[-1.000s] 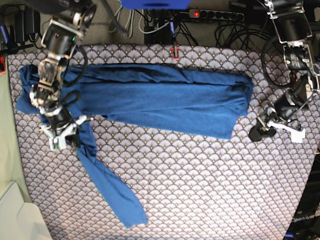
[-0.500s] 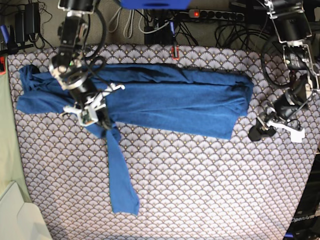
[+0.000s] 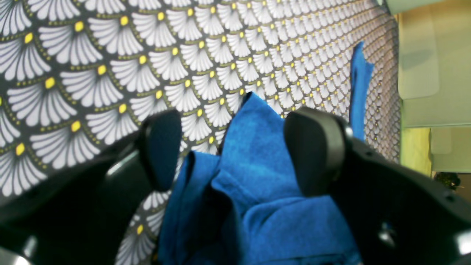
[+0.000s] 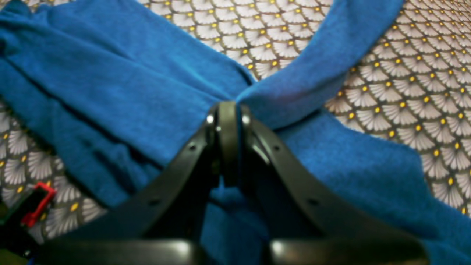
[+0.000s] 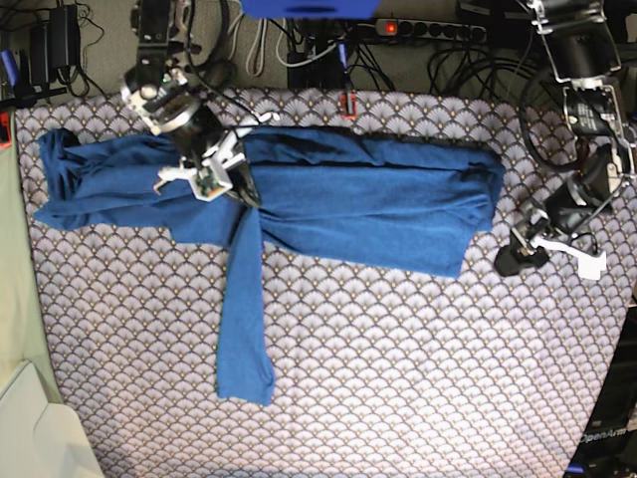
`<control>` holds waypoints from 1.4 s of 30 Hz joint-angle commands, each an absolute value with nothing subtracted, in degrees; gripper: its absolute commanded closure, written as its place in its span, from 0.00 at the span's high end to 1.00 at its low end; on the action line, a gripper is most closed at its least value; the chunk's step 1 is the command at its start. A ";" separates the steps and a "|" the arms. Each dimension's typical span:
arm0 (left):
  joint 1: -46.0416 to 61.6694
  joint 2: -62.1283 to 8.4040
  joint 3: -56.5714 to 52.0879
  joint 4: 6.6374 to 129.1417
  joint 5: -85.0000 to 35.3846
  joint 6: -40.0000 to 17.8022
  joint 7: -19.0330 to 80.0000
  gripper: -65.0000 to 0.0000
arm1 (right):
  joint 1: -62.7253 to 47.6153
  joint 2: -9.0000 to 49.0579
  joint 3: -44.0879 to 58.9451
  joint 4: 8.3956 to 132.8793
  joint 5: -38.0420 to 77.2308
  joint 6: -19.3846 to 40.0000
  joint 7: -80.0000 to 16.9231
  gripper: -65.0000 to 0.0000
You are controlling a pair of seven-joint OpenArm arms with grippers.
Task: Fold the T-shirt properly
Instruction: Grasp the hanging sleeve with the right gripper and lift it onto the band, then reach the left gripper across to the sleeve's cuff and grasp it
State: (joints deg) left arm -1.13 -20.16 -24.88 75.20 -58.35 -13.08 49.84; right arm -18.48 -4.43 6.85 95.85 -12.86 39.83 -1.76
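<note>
Across the upper half of the base view, the T-shirt (image 5: 368, 204) lies on the worktop (image 5: 418, 368) as a long royal-blue band, folded lengthwise, plain and soft, with shallow creases along its upper edge. Its bunched end sits at the far left of the frame, and one sleeve (image 5: 242, 319) hangs straight down from the band toward the lower middle-left.

My right claw (image 5: 227, 177) is pressed together and pinches the shirt where that sleeve meets the body; in the right wrist view the fabric gathers into a tight point at the tips (image 4: 228, 110). My left claw (image 5: 520, 259) stands spread at the right of the frame, just off the shirt's right end; in the left wrist view the two pads (image 3: 312, 147) straddle a blue corner of cloth without closing on it.

Since a second ago, my right claw has travelled from the left edge of the worktop up and to the right, onto the shirt's body. The sleeve, which slanted out toward the lower right, now drops nearly vertical. My left claw has barely shifted.

Below the band, the patterned worktop runs open to the lower edge and right side. Cables and a power strip (image 5: 428, 30) crowd the top edge.
</note>
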 commanded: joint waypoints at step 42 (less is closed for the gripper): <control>-5.85 -19.65 -21.41 80.57 -60.18 -13.49 48.75 0.71 | -23.96 -2.07 7.78 99.56 -7.69 40.00 -0.04 0.48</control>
